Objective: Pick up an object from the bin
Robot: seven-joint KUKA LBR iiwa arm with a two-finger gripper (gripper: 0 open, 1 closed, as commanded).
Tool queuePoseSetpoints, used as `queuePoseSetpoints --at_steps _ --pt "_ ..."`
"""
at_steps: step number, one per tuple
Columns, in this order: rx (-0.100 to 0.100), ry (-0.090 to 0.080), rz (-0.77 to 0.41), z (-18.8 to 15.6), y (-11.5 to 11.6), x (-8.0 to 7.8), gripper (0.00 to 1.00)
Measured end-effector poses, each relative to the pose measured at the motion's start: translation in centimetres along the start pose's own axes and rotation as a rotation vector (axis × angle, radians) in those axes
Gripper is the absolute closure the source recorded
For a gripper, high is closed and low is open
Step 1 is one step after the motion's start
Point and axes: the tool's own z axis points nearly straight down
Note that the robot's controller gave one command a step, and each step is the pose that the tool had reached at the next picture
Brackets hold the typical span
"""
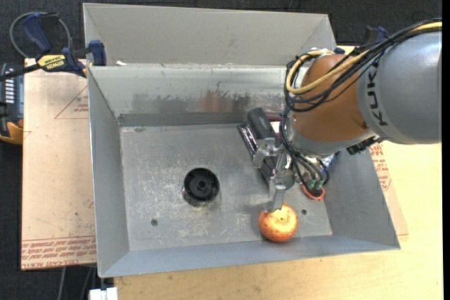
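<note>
Single overhead camera, tilted slightly, whole bin [151,158] in frame, arm [411,84] from right

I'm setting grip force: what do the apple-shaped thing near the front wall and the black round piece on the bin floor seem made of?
Apple-shaped thing: red-yellow blotched, dull skin; real fruit or plastic toy, cannot tell. Black round piece: probably moulded plastic or rubber, matte, ringed with a hollow middle.
</note>
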Motion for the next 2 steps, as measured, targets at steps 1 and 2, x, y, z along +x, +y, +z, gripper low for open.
queuePoseSetpoints --at_steps 1,2 --pt "0.000 -0.002 -0.019 -0.2 -0.1 0.1 0.00" --pt "-0.001 -0.003 -0.167 2.0 3.5 -1.8 0.00"
